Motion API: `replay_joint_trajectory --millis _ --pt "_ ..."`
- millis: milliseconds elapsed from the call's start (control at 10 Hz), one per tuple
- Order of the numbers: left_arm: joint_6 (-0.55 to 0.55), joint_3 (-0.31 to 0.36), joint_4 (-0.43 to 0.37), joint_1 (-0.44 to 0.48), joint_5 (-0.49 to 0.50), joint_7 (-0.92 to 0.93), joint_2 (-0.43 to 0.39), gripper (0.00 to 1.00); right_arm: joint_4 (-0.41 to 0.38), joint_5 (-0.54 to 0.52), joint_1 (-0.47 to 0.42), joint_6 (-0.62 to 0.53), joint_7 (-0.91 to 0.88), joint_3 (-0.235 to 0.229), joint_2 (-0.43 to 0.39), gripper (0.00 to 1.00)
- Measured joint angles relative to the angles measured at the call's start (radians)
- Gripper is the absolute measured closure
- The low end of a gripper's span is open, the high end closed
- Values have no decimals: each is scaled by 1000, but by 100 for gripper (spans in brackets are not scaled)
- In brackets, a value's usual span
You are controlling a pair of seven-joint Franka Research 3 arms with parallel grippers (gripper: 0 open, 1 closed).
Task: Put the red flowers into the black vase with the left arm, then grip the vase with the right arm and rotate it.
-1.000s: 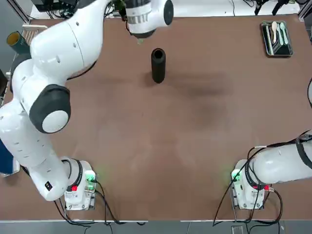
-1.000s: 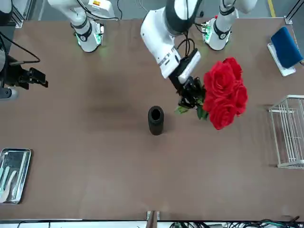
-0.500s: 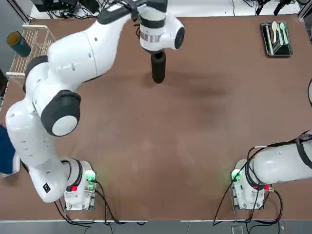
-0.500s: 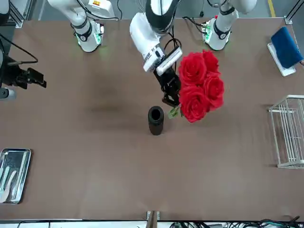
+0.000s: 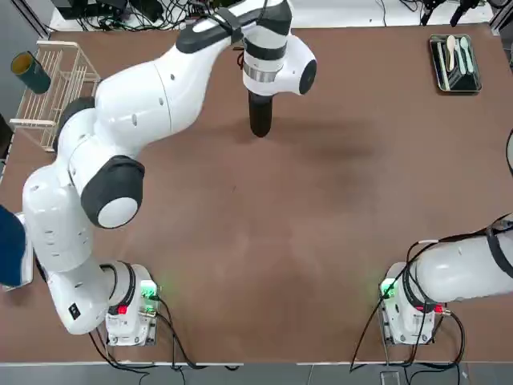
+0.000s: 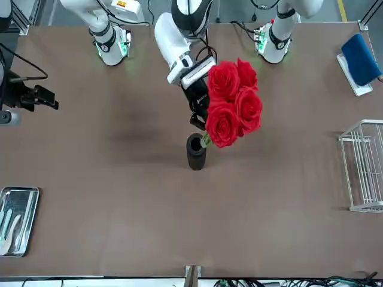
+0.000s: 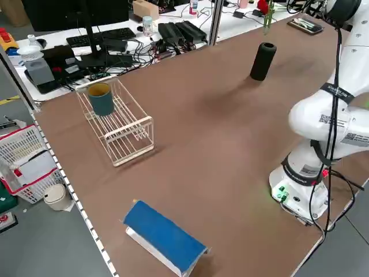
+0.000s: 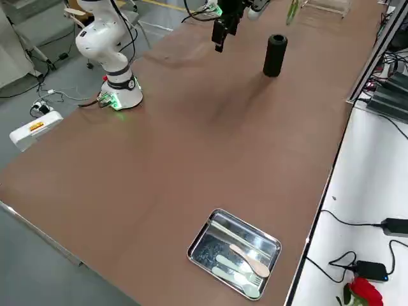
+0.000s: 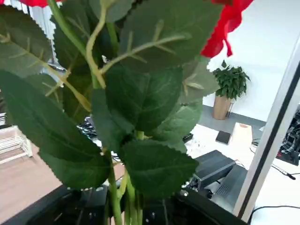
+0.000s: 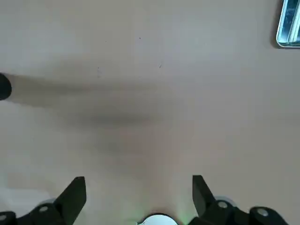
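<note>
Just below my left pincer (image 6: 199, 113) stands the black vase (image 6: 195, 152), upright on the desk (image 6: 119, 197), and the pincer is clamped on the stems of the red flowers (image 6: 230, 103), whose blooms sit beside and above it. From the front I see the stem ends at the vase mouth, though I cannot tell whether they are inside yet. So I judge the first step close to finished: the bunch must go down into the vase and be released. My right pincer (image 10: 139, 194) hangs over bare desk well away from the vase, fingers spread wide, holding nothing; gripping and rotating are all ahead.
</note>
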Motion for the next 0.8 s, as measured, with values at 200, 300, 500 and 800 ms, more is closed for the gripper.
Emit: replay_joint_trajectory --millis 200,300,500,800 --pt "0 0 1 -9 41 -69 32 93 0 0 0 -2 0 -1 0 0" --pt "0 0 2 -20 45 -84 45 93 0 0 -1 -2 0 -1 0 0" --pt "-21 0 3 -52 47 -91 52 93 -2 0 -1 -11 0 -1 0 0" --pt "-63 0 4 -77 47 -105 55 93 -5 0 -4 -24 0 -2 0 0"
